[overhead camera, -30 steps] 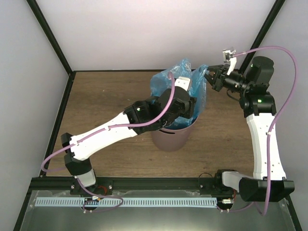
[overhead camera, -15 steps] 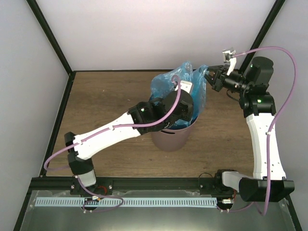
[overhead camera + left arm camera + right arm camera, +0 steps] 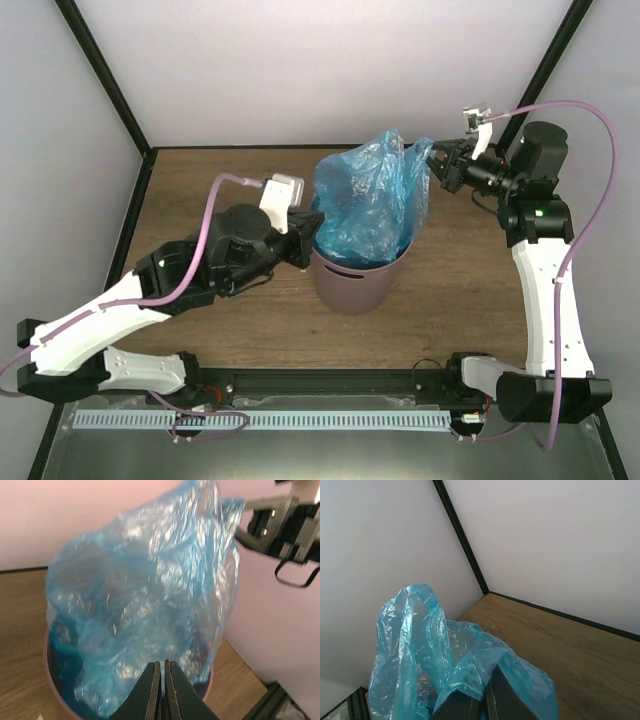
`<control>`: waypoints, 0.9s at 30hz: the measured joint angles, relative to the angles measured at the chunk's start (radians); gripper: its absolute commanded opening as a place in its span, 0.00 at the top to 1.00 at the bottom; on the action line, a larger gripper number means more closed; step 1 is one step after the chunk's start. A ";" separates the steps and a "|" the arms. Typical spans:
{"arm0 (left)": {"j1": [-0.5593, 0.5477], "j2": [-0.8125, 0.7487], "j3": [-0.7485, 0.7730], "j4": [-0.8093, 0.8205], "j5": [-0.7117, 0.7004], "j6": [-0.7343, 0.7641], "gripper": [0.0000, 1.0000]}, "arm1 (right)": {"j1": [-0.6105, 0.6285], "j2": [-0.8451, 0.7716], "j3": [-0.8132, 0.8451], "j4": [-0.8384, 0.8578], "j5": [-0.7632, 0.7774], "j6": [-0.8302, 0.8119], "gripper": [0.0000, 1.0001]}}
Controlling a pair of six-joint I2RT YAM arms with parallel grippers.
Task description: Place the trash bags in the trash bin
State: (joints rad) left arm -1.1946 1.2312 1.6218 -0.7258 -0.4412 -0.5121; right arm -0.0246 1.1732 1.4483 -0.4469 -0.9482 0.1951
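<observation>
**Top external view.** A round, tapered mauve-brown plastic bin (image 3: 352, 285) stands upright near the middle of the wooden table (image 3: 220, 190). A thin, crinkled, translucent light-blue plastic bag (image 3: 365, 205) sits with its lower part inside the bin and its upper part billowing above the rim. The left gripper (image 3: 308, 238) is just beside the bin's left rim. The right gripper (image 3: 437, 165) is at the bag's upper right corner.

**Left wrist view.** The left gripper (image 3: 161, 669) has its jaws pressed together, tips pointing at the bag's (image 3: 145, 600) lower folds. The bin rim (image 3: 52, 680) curves beneath the bag. The right gripper (image 3: 280, 525) meets the bag's top edge.

**Right wrist view.** The right gripper (image 3: 482, 687) is clamped on the bag (image 3: 410, 645), with the film bunched around its fingertips.
</observation>
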 measured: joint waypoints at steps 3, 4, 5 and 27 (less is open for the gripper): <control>0.001 -0.064 -0.117 0.044 0.068 0.005 0.69 | 0.000 -0.010 -0.002 -0.004 0.015 -0.003 0.99; 0.001 -0.069 -0.139 0.057 0.093 0.017 0.58 | 0.000 -0.011 0.002 -0.009 0.018 -0.003 0.99; -0.001 -0.070 -0.164 0.079 0.122 0.024 0.51 | 0.000 -0.011 0.010 -0.016 0.019 -0.003 0.99; -0.185 0.406 0.172 -0.022 -0.312 -0.140 0.34 | 0.000 0.024 0.120 -0.031 -0.018 0.016 0.99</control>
State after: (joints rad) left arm -1.3800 1.6375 1.7939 -0.7475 -0.7532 -0.6521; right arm -0.0246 1.1976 1.5684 -0.4774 -0.9661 0.2108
